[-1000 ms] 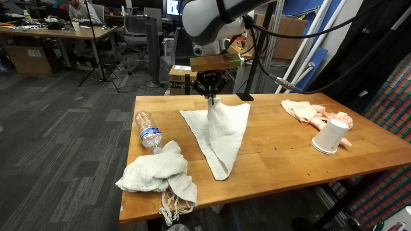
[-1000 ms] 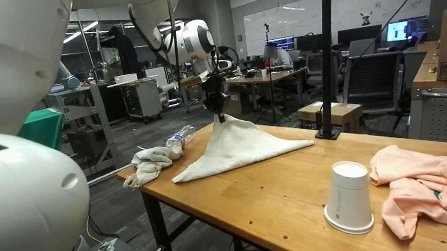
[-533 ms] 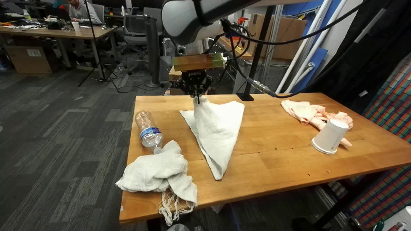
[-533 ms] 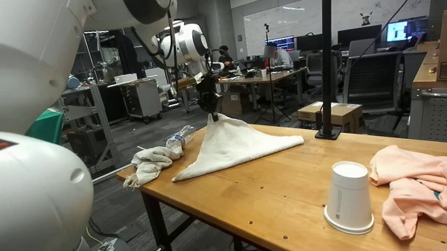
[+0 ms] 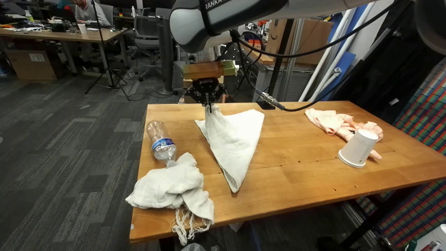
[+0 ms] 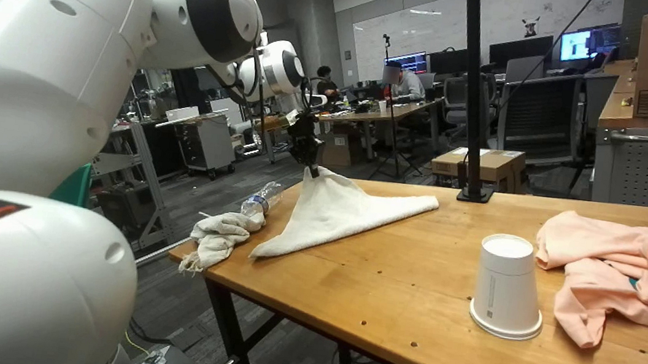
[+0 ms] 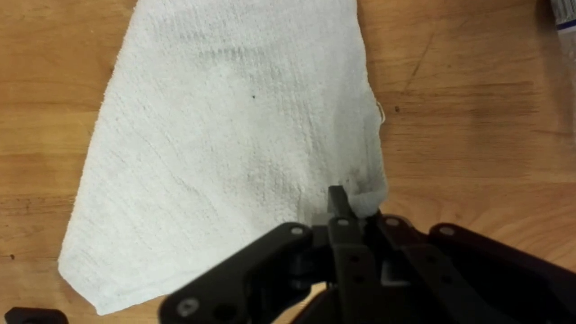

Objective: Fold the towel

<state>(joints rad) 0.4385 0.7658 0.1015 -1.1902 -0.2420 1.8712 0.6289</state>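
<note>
The white towel [image 5: 235,139] lies on the wooden table, partly folded over, with a point toward the front edge. In both exterior views one corner is lifted at the far left, and the towel [image 6: 339,212] rises to it like a tent. My gripper [image 5: 209,107] is shut on that raised corner. It also shows from the side in an exterior view [image 6: 314,171]. In the wrist view the gripper [image 7: 355,204] pinches the corner at the towel's [image 7: 211,135] right edge. The fingertip on the right is mostly hidden by the cloth.
A plastic bottle [image 5: 163,143] and a crumpled fringed cloth [image 5: 170,184] lie left of the towel. An upside-down white cup [image 6: 509,288] and a pink cloth [image 6: 617,261] are on the right. A black post [image 6: 475,101] stands at the table's [image 5: 296,188] back edge.
My gripper has moved left in an exterior view, carrying the held corner over the towel's left part. The towel's right side and front point have shifted slightly. The last half second shows little motion.
</note>
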